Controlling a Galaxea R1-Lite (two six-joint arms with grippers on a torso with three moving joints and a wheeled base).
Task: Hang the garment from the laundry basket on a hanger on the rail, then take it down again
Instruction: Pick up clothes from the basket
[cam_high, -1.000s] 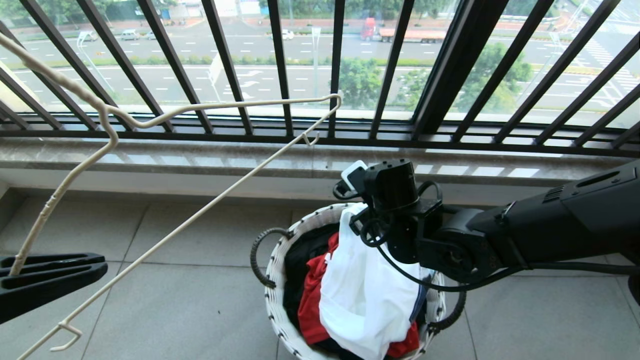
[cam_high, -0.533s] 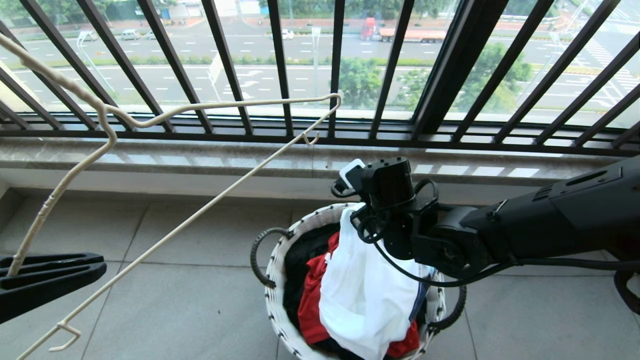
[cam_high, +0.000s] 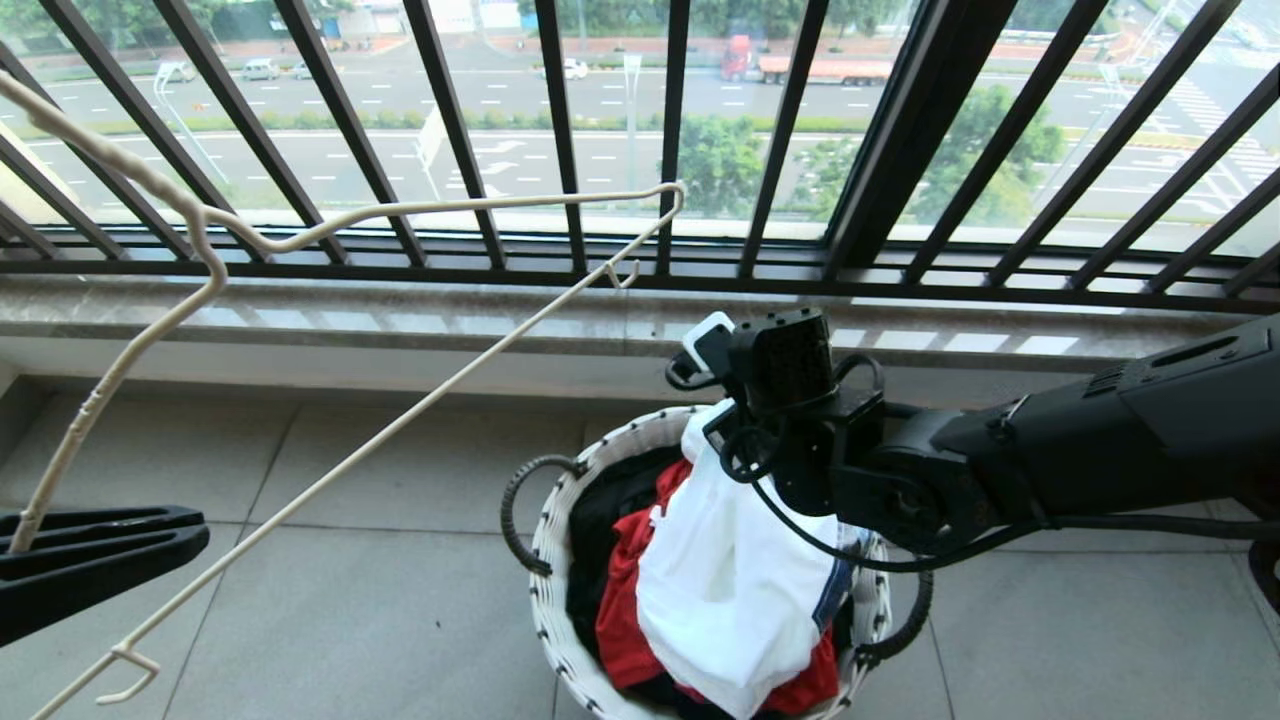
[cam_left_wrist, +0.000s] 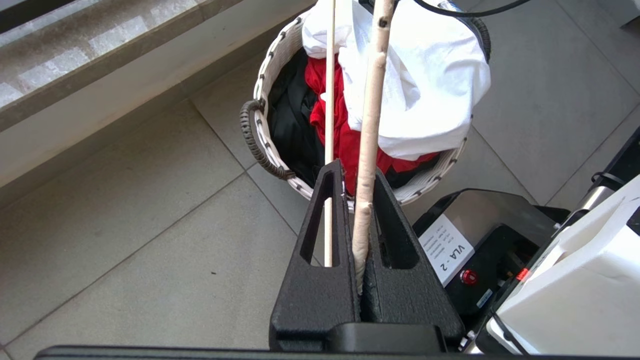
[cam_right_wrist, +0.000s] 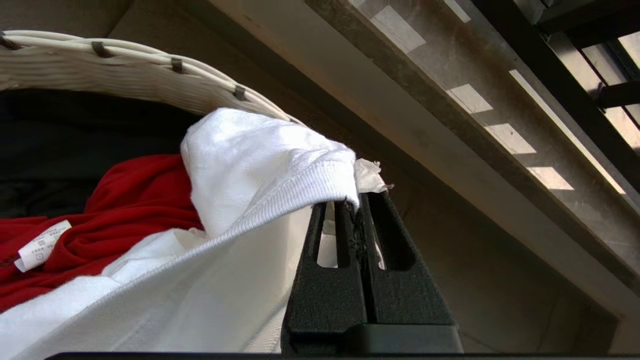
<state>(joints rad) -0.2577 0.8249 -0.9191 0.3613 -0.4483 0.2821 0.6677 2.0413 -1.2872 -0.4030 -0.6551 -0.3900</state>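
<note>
Hanger (cam_high: 330, 225) hook cut off at frame edge; garment (cam_high: 735, 590) print hidden, perhaps folded under.

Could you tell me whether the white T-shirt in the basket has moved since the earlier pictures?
Yes: the T-shirt's top edge has lifted slightly toward the window ledge, pinched in the right hand; the basket has stayed put.

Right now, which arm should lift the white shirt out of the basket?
The right. The right gripper is shut on the ribbed edge of the garment at the rim of the laundry basket. The left gripper is off to the side, already clamped on the hanger.
</note>
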